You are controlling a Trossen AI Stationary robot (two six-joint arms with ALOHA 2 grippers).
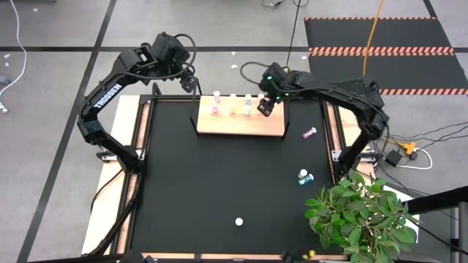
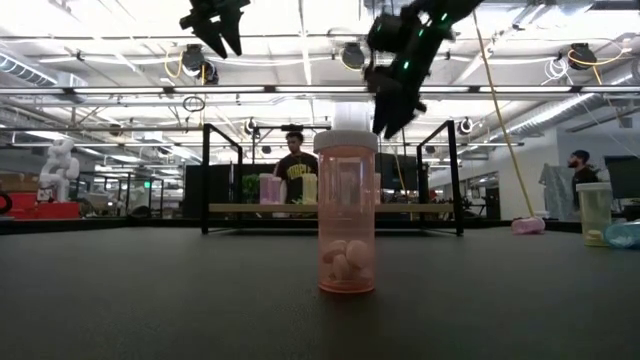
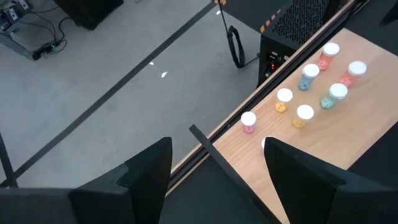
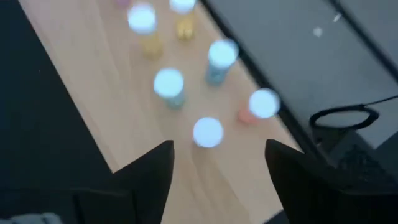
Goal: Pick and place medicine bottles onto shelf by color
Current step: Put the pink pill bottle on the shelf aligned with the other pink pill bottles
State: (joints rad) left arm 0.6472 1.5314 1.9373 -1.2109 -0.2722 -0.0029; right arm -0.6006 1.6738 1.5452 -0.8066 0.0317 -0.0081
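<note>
The light-wood shelf (image 1: 240,117) stands at the table's far middle, with several white-capped bottles upright on it: pink (image 3: 249,121), yellow (image 3: 284,101), teal (image 3: 308,77) and orange-pink (image 3: 328,56). My right gripper (image 4: 217,168) is open and empty, hovering above the shelf's right end (image 1: 265,106) over a white-capped bottle (image 4: 208,132). My left gripper (image 3: 214,168) is open and empty, high above the shelf's far left corner (image 1: 191,82). A pale orange bottle (image 2: 347,215) stands upright on the table near the front edge (image 1: 238,220).
A pink bottle (image 1: 310,134) lies on the table to the right of the shelf. A teal bottle (image 1: 303,177) is farther toward the near right. A potted plant (image 1: 362,215) overhangs the near right corner. People stand in the room beyond the table (image 2: 296,165).
</note>
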